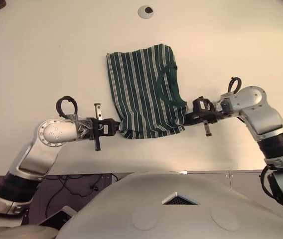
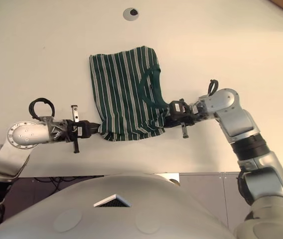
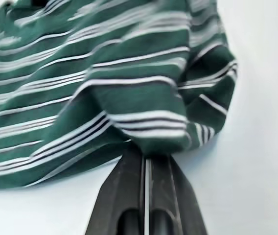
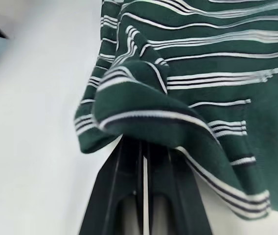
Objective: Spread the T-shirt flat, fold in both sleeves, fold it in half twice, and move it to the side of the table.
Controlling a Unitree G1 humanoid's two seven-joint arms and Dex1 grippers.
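We see the green T-shirt (image 1: pixel 144 89), thinly striped in white and folded, apparently in half, lying at the middle of the table (image 1: pixel 42 59). The left gripper (image 1: pixel 117 127) clamps its near-left corner and the right gripper (image 1: pixel 187 118) its near-right corner, fingers pressed together on cloth.

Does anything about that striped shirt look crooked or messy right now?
Yes. The T-shirt lies askew, its near edge bunched where the left gripper and right gripper pinch its corners.
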